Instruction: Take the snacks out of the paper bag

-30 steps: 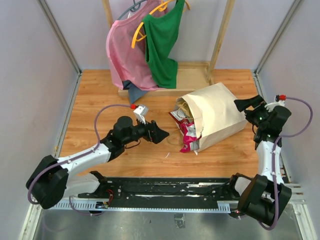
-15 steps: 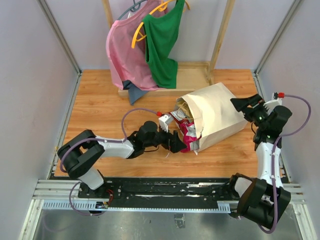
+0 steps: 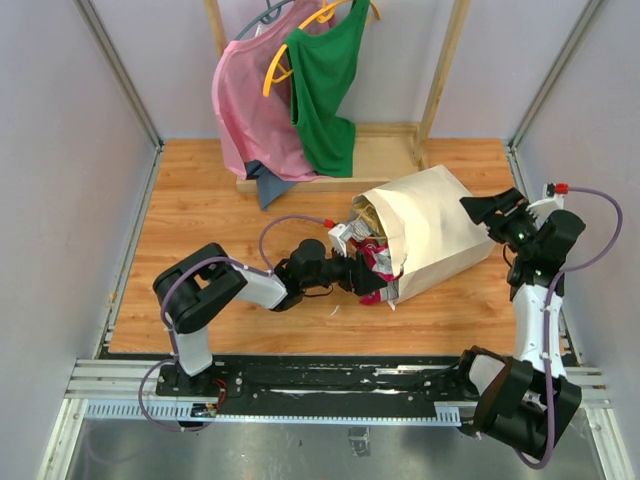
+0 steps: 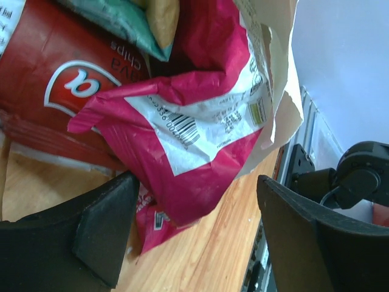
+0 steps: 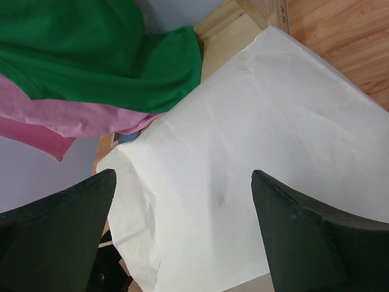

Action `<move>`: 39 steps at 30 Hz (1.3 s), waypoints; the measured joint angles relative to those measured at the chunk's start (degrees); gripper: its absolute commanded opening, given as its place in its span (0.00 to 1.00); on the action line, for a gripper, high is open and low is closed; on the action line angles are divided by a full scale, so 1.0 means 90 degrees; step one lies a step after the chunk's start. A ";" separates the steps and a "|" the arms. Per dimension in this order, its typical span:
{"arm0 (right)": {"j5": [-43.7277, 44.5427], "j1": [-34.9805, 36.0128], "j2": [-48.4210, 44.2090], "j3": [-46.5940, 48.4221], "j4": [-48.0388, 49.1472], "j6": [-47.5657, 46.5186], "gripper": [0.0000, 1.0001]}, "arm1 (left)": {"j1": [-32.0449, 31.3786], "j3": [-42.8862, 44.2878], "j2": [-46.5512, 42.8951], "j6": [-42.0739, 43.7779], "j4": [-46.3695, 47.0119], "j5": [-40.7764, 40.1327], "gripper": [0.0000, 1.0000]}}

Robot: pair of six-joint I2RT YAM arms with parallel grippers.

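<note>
Found the paper bag [image 3: 440, 225] lying on its side on the wooden table [image 3: 200, 210], right of centre, with its mouth turned to the left. Saw snacks bunched at that mouth, partly out on the wood. Noted a crumpled pink packet [image 4: 200, 121] foremost, barcode side up, with a red packet [image 4: 55, 79] beside it and a teal packet [image 4: 115, 18] behind, all under the torn cream lip of the bag.

Saw the left gripper [image 3: 372, 280] stretched low across the table, right at the bag's mouth. Made out its fingers [image 4: 103, 225] well apart, one on each side of the pink packet's lower end, with nothing clamped; could not tell whether either pad touched the foil.

Found the right gripper [image 3: 497, 212] at the bag's closed right end, raised above the creased paper. Saw its fingers [image 5: 304, 225] spread wide in the wrist view, with bare bag surface between them and nothing held.

Noted a pink garment [image 3: 250, 110] and a green garment [image 3: 325, 90] hanging on a wooden rack [image 3: 440, 70] at the far edge, well apart from the snacks.
</note>
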 measured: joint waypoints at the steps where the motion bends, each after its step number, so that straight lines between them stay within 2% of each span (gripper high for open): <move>1: 0.0002 0.0000 -0.0005 0.0019 -0.0029 -0.0034 0.93 | 0.0000 0.0063 0.0078 -0.0041 0.0044 0.0024 0.76; 5: 0.0015 0.0015 -0.0007 0.0063 -0.0158 -0.0192 0.94 | 0.0000 0.0245 0.0270 -0.0175 0.0143 0.0075 0.66; 7: 0.0107 0.0092 -0.0005 0.0097 -0.0301 -0.0335 0.94 | 0.0000 0.0294 0.0338 -0.0250 0.0199 0.0109 0.56; 8: 0.0182 0.0250 0.0010 0.0143 -0.0403 -0.0432 0.94 | 0.0000 0.0299 0.0357 -0.0289 0.0216 0.0121 0.49; 10: 0.0588 0.0755 0.0078 0.0410 -0.0865 -0.0821 0.95 | 0.0000 0.0299 0.0389 -0.0386 0.0240 0.0143 0.20; 11: 0.0896 0.1173 0.0136 0.0622 -0.1132 -0.1098 0.95 | 0.0000 0.0299 0.0389 -0.0425 0.0243 0.0160 0.09; 13: 0.1316 0.1979 0.0240 0.0993 -0.1435 -0.1581 0.95 | 0.0000 0.0296 0.0389 -0.0481 0.0284 0.0168 0.01; 16: 0.1581 0.2645 0.0362 0.1268 -0.1569 -0.2079 0.95 | 0.0000 0.0284 0.0369 -0.0517 0.0304 0.0163 0.01; 22: 0.2208 0.3109 0.0874 0.1525 -0.2076 -0.2783 0.95 | 0.0002 0.0000 -0.0197 -0.0437 0.0053 0.0053 0.01; 31: 0.2523 0.3208 0.0937 0.1525 -0.2319 -0.3094 0.96 | 0.0345 -0.0636 -0.1834 -0.0192 -0.0420 -0.0100 0.01; 39: 0.2562 0.3211 0.0937 0.1528 -0.2322 -0.3126 0.96 | 0.1258 -0.1554 -0.3118 -0.0032 -0.1127 -0.0134 0.00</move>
